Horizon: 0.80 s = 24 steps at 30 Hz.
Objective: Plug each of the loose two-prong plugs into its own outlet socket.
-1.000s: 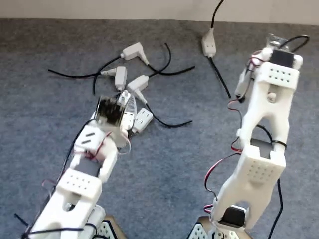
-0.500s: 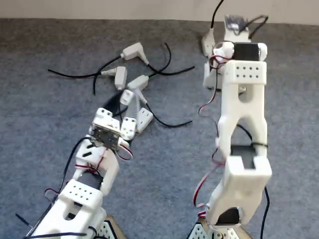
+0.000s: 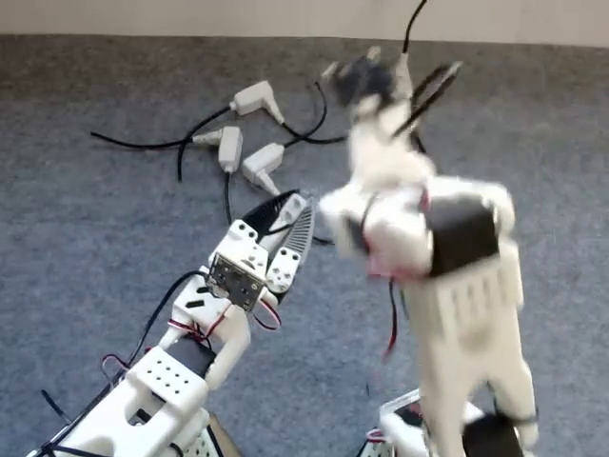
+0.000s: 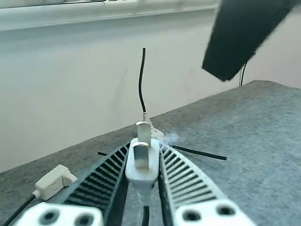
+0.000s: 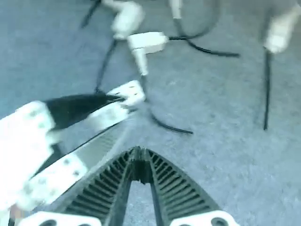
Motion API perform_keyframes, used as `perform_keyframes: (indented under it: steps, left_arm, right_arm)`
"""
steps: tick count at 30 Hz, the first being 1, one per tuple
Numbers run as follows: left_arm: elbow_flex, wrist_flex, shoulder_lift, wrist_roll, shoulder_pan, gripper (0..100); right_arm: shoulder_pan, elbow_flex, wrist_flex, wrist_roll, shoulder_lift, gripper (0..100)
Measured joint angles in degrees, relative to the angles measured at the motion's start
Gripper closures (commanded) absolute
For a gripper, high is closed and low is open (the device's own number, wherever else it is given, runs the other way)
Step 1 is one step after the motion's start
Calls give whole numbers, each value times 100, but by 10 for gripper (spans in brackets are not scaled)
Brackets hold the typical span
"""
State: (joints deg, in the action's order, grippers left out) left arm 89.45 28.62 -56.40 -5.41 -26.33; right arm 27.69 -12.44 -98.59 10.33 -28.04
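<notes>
**Ana:** Jaws of the left gripper (image 3: 293,211) are clamped on a white connector (image 4: 141,165), held clear of the grey carpet (image 3: 114,248). Is it a plug or a socket?

**Ben:** I cannot tell. I judge it light, rigid plastic, so grip the body's flat sides, not the thin metal or the limp cord.

**Ana:** And further along?

**Ben:** White cord ends (image 3: 226,148) lie on the carpet, most of them mated.

**Ana:** What about the right gripper (image 5: 137,165)?

**Ben:** It is closed on nothing, above the carpet.

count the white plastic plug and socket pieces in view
10 white plastic pieces: three joined pairs and a loose socket clustered on the grey carpet, one in the left gripper, one joined pair apart; the right arm may hide more.
</notes>
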Motion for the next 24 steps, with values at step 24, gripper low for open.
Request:
perform_keyframes:
  steps: [24]
  left_arm:
    - [0, 0, 0, 0, -607, 994]
  right_arm:
    - [730, 5732, 4158, 730, -3938, 990]
